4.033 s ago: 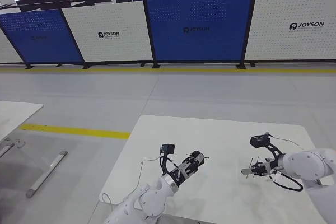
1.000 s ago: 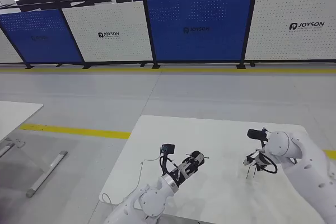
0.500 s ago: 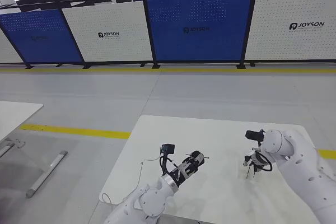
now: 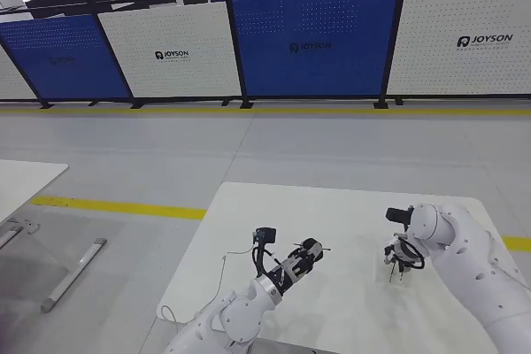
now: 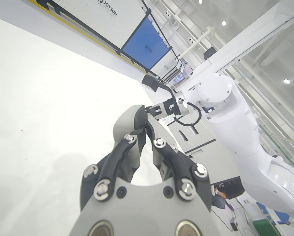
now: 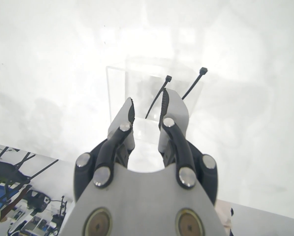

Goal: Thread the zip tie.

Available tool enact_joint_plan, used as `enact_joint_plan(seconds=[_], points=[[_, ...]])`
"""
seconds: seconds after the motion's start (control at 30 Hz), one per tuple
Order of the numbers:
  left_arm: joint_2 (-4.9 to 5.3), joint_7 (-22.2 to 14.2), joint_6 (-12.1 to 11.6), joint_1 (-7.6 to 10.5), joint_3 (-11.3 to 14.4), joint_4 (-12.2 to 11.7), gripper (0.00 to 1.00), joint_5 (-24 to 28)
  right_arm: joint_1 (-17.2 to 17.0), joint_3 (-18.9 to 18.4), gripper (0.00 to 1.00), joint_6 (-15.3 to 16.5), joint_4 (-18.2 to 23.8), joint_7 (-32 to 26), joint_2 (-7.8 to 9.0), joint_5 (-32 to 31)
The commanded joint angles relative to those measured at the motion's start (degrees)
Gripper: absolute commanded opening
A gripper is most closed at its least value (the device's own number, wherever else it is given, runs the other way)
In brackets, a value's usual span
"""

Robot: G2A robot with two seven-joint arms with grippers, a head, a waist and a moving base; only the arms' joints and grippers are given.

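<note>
My left gripper (image 5: 145, 123) is held above the near middle of the white table (image 4: 336, 212), shut on a thin black zip tie (image 5: 136, 132) that pokes out beside its pads. In the top view that left gripper (image 4: 310, 250) points toward the right arm. My right gripper (image 6: 148, 98) hangs open just above a small clear box (image 6: 109, 92) holding two black zip ties, one (image 6: 159, 95) between the fingers' line and another (image 6: 194, 83) beside it. From above, the right gripper (image 4: 396, 258) points down at the box on the table's right side.
The table's far half and left part carry nothing I can make out. A thin cable (image 4: 221, 279) hangs off the table's left edge near the left arm. Blue and white panels (image 4: 310, 49) stand far behind across the floor.
The right arm has swung inward and turned its gripper downward over the clear box, drifting slightly left in the last second. The left arm has stayed still.
</note>
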State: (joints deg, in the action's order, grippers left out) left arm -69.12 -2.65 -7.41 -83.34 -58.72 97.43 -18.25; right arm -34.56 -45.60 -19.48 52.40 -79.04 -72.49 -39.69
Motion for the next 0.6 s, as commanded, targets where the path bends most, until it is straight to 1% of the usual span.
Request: enact_joint_plan(seconds=[0.0, 0.07, 0.23, 0.3, 0.57], points=[[0.00, 0.00, 0.00, 0.00, 0.00, 0.00, 0.00, 0.00, 0.28, 0.21, 0.26, 0.00, -1.00, 0.10, -0.36, -0.42], [0.00, 0.00, 0.00, 0.00, 0.00, 0.00, 0.00, 0.00, 0.50, 0.36, 0.27, 0.00, -2.01, 0.36, -0.83, -0.52], [0.00, 0.00, 0.00, 0.00, 0.00, 0.00, 0.00, 0.00, 1.05, 0.62, 0.26, 0.00, -4.01, 0.74, -1.73, -0.70], [0.00, 0.00, 0.00, 0.00, 0.00, 0.00, 0.00, 0.00, 1.26, 0.71, 0.24, 0.00, -4.69, 0.91, -2.06, -0.70], [0.00, 0.00, 0.00, 0.00, 0.00, 0.00, 0.00, 0.00, 2.18, 1.47, 0.23, 0.00, -7.06, 1.15, -3.32, -1.00]])
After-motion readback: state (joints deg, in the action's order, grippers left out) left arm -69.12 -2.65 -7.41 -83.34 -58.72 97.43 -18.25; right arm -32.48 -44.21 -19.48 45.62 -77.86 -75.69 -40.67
